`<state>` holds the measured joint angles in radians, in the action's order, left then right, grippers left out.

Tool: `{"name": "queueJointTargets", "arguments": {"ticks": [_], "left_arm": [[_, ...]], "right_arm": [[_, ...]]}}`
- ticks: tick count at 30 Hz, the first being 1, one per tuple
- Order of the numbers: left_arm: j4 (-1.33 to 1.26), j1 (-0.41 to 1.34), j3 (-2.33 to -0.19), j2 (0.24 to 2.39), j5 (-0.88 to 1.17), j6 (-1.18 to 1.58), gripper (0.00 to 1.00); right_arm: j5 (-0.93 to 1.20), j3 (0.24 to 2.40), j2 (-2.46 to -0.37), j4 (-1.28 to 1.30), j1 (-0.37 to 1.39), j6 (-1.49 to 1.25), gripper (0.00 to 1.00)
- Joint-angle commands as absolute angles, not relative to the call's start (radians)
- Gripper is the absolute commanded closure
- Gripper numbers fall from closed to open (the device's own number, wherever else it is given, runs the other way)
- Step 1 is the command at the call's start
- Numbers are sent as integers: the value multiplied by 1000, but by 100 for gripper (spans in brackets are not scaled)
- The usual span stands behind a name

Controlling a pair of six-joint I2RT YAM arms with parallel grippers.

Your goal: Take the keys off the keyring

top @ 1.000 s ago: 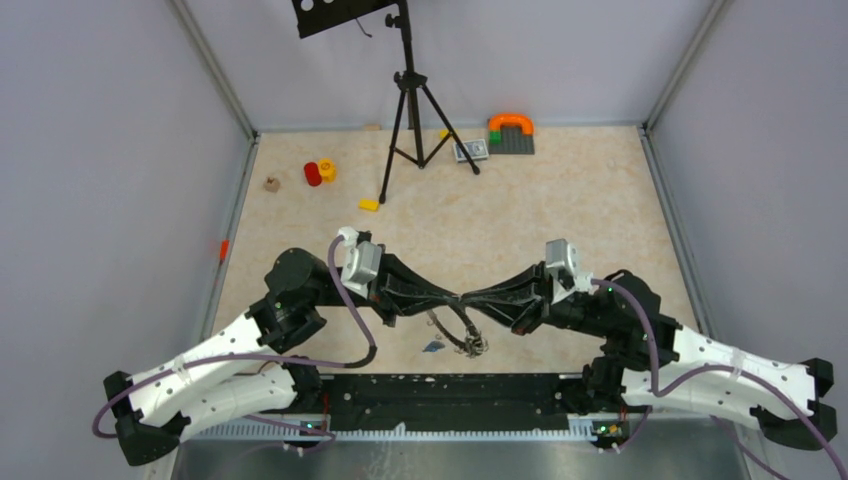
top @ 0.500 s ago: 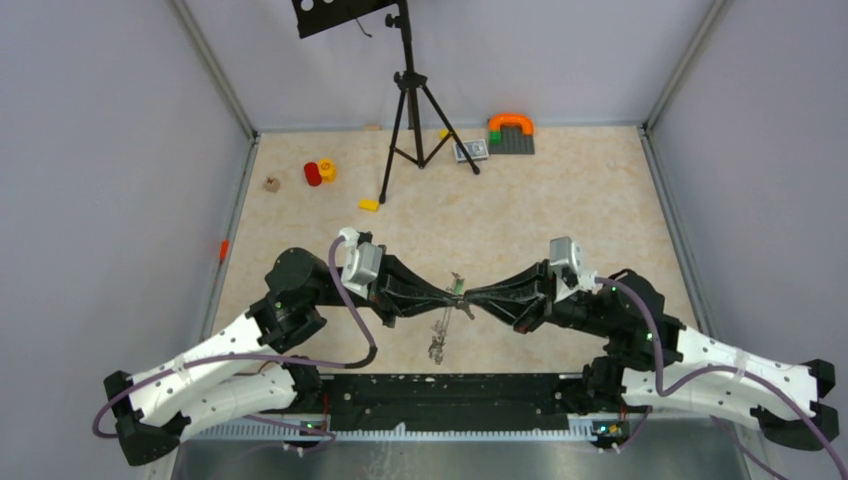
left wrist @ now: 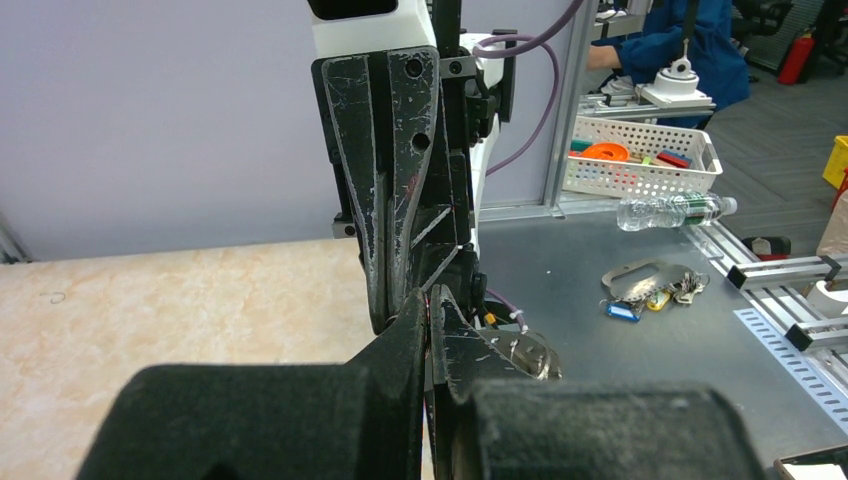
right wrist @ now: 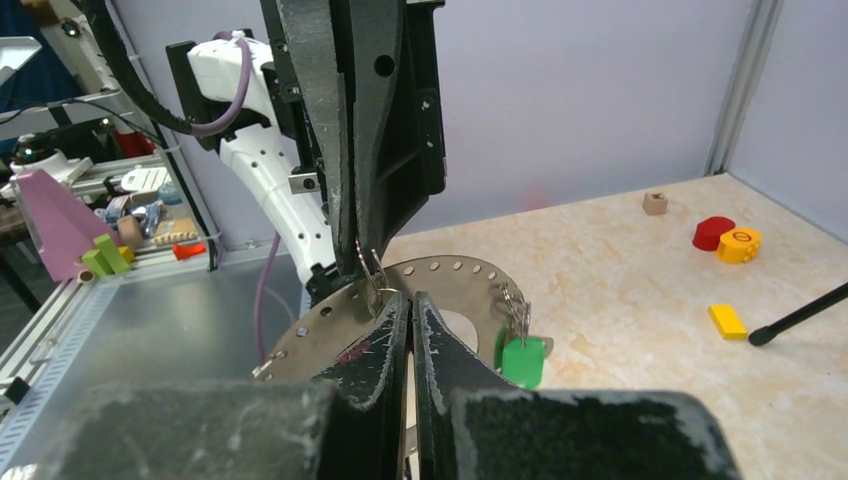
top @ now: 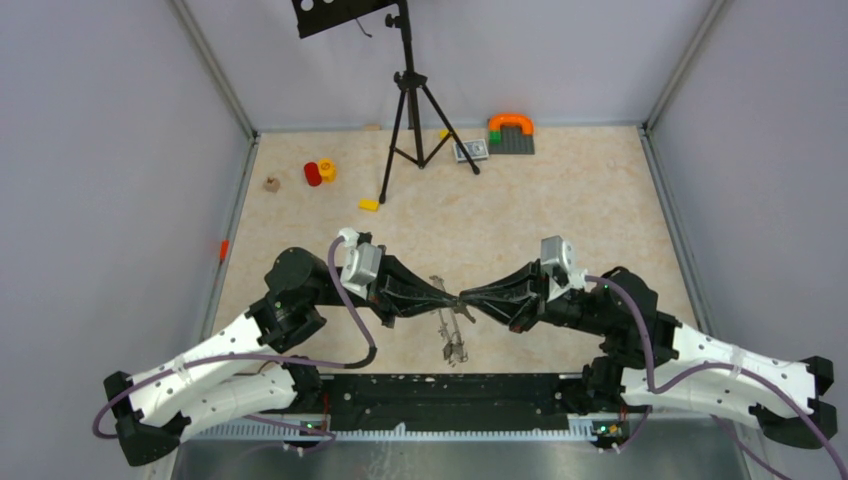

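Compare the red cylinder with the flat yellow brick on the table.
The red cylinder is round and upright; the yellow brick is rectangular and flat. The red cylinder sits right beside a round yellow piece; the yellow brick lies alone near a tripod foot. Both are small and rest on the table.

Clutter sitting at the far end of the table (top: 590, 190)
A black tripod (top: 408, 120) is standing at the back; a red cylinder (top: 313, 174), yellow disc (top: 327, 170), wooden cube (top: 271, 184) and yellow brick (top: 369, 205) are lying left of it, and 1 orange arch (top: 511, 122) is sitting on a grey plate (top: 518, 144) to its right.
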<state>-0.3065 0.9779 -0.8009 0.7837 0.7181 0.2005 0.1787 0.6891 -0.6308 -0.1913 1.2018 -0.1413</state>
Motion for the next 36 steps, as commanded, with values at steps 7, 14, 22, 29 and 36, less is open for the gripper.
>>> {"name": "queueJointTargets", "arguments": {"ticks": [7, 14, 22, 29, 36], "left_arm": [[-362, 979, -830, 791, 740, 205, 100], [-358, 979, -831, 789, 738, 203, 100], [-360, 980, -832, 792, 741, 203, 100], [-359, 979, -832, 793, 740, 201, 100], [-359, 980, -834, 791, 740, 200, 100]], "right_arm": [[214, 760, -667, -189, 1209, -134, 100], [218, 755, -624, -203, 1209, -116, 76], [234, 752, -609, -230, 1209, -118, 70], [282, 752, -646, -247, 1210, -133, 70], [297, 749, -661, -234, 1209, -138, 72]]}}
